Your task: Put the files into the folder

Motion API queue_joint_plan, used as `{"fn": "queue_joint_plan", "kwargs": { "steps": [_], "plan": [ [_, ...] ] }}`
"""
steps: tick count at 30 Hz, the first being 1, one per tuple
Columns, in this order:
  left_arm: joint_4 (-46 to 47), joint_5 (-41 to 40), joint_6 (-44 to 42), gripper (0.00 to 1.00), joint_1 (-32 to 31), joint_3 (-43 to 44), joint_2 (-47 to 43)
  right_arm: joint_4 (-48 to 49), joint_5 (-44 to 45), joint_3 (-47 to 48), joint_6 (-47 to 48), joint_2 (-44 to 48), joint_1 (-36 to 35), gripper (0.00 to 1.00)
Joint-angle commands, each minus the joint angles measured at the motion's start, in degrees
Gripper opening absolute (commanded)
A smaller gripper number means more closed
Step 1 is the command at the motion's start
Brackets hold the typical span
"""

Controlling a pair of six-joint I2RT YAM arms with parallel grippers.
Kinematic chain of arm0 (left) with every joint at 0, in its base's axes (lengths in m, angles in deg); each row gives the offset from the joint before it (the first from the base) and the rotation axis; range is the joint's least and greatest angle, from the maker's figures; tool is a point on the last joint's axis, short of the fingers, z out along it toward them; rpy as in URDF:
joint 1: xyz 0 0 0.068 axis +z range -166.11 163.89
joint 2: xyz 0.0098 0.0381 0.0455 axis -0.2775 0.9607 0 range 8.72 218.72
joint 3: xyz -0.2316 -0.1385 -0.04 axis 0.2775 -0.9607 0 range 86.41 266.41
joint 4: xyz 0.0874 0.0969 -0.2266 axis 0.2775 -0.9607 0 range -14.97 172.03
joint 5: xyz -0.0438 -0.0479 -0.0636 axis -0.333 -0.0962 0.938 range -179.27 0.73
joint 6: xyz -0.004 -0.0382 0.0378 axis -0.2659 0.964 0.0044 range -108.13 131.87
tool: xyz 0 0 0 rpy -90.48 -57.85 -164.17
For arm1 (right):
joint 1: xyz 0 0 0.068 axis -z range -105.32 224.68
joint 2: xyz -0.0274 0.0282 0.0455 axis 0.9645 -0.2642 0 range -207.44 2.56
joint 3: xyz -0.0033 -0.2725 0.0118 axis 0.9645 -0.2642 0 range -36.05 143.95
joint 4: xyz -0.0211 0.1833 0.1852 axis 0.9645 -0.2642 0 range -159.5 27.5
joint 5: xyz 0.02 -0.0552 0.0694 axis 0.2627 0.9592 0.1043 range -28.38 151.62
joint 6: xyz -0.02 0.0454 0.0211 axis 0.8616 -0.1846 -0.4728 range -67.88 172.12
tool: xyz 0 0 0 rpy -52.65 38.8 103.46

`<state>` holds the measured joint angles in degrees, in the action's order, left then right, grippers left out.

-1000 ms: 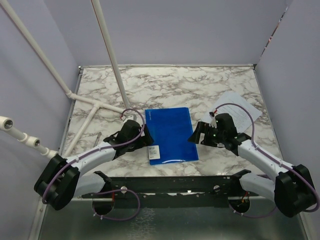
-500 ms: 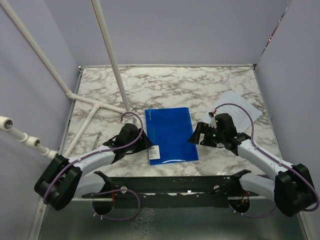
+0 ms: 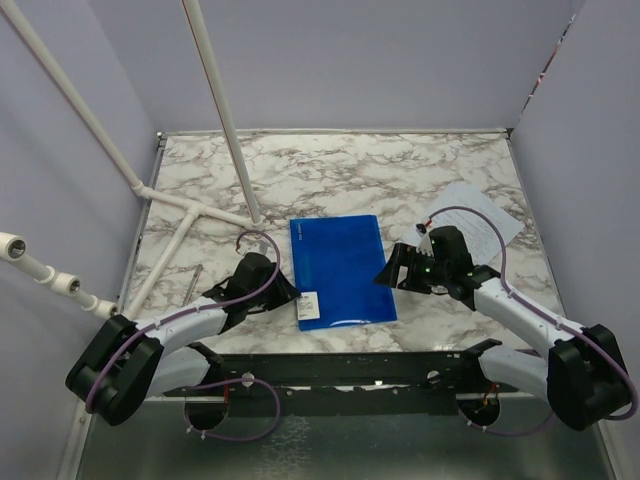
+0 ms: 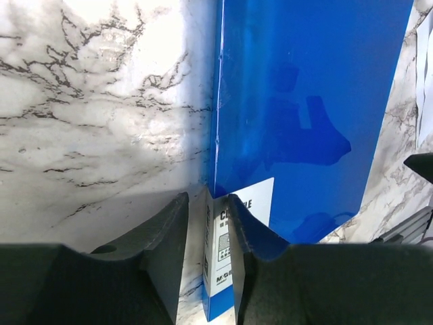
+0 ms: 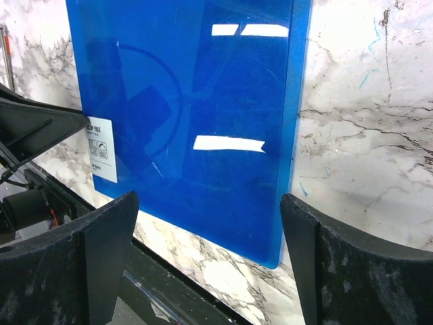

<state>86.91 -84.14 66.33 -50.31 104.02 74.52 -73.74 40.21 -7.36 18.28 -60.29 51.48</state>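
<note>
Top view: the folder [image 3: 340, 262] lies flat and closed on the tabletop [image 3: 350, 165], between my two arms. The files [image 3: 490, 208] lie apart from it, near the right wall. My left pincer [image 3: 290, 292] sits at the folder's near left corner. My right pincer [image 3: 392, 272] is at its right edge.

Left wrist view: my left fingers [image 4: 169, 237] stand narrow astride the corner bearing the white label [image 4: 254, 200]. A strip of tabletop shows beside one finger, so I cannot tell whether they clamp.

Right wrist view: my right pincer is wide open over the folder's edge, gripping nothing.
</note>
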Motion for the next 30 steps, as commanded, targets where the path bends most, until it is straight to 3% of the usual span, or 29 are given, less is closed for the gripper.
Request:
{"fn": "queue_joint_plan", "kwargs": {
  "steps": [1, 9, 30],
  "plan": [
    [-5.08, 0.47, 0.36, 0.27, 0.16, -3.15, 0.11, 1.87, -1.78, -0.90, -0.84, -0.93, -0.20, 0.89],
    [-2.84, 0.79, 1.42, 0.00, 0.35, -5.21, 0.51, 4.11, -3.10, -1.73, -1.70, -2.40, -0.23, 0.88],
    [-1.83, -1.10, 2.77, 0.00, 1.74, -9.02, -0.59, 9.04, -5.01, -3.02, -1.96, -9.11, -0.20, 0.81]
  ]
}}
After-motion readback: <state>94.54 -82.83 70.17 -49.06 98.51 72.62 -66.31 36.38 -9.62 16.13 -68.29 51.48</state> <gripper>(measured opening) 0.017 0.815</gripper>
